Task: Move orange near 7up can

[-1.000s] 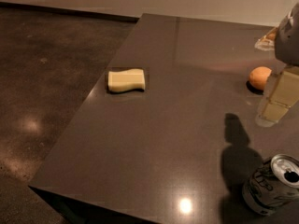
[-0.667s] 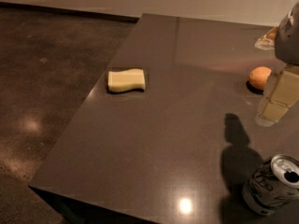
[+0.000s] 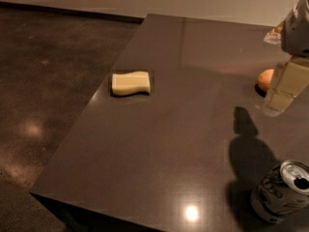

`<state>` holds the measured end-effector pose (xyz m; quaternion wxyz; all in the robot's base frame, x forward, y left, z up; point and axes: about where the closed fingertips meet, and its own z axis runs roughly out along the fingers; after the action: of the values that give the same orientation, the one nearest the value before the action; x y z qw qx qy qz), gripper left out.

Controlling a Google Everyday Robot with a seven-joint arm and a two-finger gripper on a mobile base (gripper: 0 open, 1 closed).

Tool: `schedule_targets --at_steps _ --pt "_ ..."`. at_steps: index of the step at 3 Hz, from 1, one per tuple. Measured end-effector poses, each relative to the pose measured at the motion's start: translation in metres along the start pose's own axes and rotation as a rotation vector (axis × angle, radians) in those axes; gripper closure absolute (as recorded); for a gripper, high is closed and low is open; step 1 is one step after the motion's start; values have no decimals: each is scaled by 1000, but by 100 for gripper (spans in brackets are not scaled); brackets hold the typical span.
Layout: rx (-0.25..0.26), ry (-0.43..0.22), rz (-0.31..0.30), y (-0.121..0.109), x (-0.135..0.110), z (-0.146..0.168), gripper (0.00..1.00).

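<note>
The orange (image 3: 265, 79) is a small round fruit on the dark table (image 3: 193, 129), at the right, partly hidden behind my gripper. The 7up can (image 3: 281, 191) stands upright at the table's near right corner, silver top with a tab hole showing. My gripper (image 3: 282, 88) hangs at the right edge of the view, just right of and in front of the orange, with a pale translucent finger (image 3: 285, 86) reaching down toward the table. Its shadow falls on the table between the orange and the can.
A pale yellow wavy-edged sponge (image 3: 130, 82) lies on the left part of the table. The table's left and near edges drop off to a dark speckled floor (image 3: 43, 81). A wall runs along the back.
</note>
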<state>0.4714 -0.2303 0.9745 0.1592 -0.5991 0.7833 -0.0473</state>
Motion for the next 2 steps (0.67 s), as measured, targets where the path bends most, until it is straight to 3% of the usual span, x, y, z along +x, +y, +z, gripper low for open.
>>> schedule_targets --at_steps 2 --pt "-25 45 19 -44 15 30 0"
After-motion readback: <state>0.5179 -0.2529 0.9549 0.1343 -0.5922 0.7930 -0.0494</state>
